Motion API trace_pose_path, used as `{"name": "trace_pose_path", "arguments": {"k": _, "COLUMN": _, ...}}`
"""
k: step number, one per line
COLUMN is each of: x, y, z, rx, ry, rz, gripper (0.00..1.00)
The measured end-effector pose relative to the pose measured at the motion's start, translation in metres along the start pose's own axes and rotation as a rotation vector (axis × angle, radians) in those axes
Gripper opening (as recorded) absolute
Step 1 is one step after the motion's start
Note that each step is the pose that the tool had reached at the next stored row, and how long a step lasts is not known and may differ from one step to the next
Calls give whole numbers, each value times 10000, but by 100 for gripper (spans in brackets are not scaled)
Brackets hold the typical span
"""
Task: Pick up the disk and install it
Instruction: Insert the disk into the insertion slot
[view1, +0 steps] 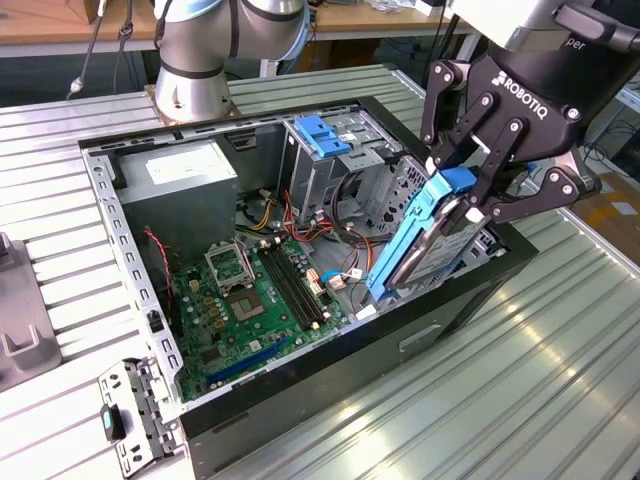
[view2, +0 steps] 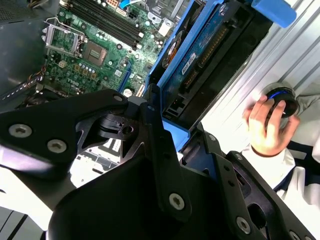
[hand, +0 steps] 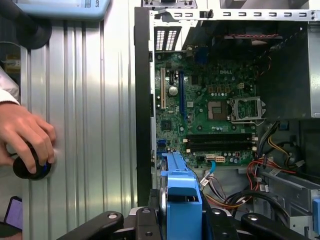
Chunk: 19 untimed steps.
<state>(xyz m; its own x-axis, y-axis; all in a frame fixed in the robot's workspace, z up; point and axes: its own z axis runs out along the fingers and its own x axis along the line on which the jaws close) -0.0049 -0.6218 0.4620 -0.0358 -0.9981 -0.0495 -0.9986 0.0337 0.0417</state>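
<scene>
- Gripper (view1: 468, 195) clamped on the disk (view1: 425, 240), fingers pinching its upper end so the long body hangs free below.
- Disk held tilted, lower end down inside the case (view1: 330, 385), upper end up at the near wall at the exterior view's right; probably angled that way to clear the wall and point toward the drive cage (view1: 335, 165).
- Carrier's blue tab (view1: 452, 180) sits up between the fingers, a likely reason for the grip there.
- Disk not seated: lower end near the motherboard (view1: 250, 300) and loose cables (view1: 340, 235), no bay around it.
- In the second wrist view, disk (view2: 200, 65) (hand: 181, 187) runs out from between the fingers (view2: 155, 150) over the open case, board side showing.
- Hand (hand: 25, 137) rests on a dark knob (hand: 30, 167) on the table (view1: 520, 380), well apart from the case, seemingly a person steering the arm.
</scene>
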Motion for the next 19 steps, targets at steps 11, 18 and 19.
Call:
{"name": "trace_pose_path", "arguments": {"k": 11, "x": -1, "y": -73, "z": 22, "rx": 0, "ry": 1, "rz": 0, "gripper": 37}}
{"name": "trace_pose_path", "arguments": {"k": 18, "x": -3, "y": -138, "z": 30, "rx": 0, "ry": 1, "rz": 0, "gripper": 37}}
{"name": "trace_pose_path", "arguments": {"k": 19, "x": -3, "y": -148, "z": 30, "rx": -1, "ry": 2, "rz": 0, "gripper": 37}}
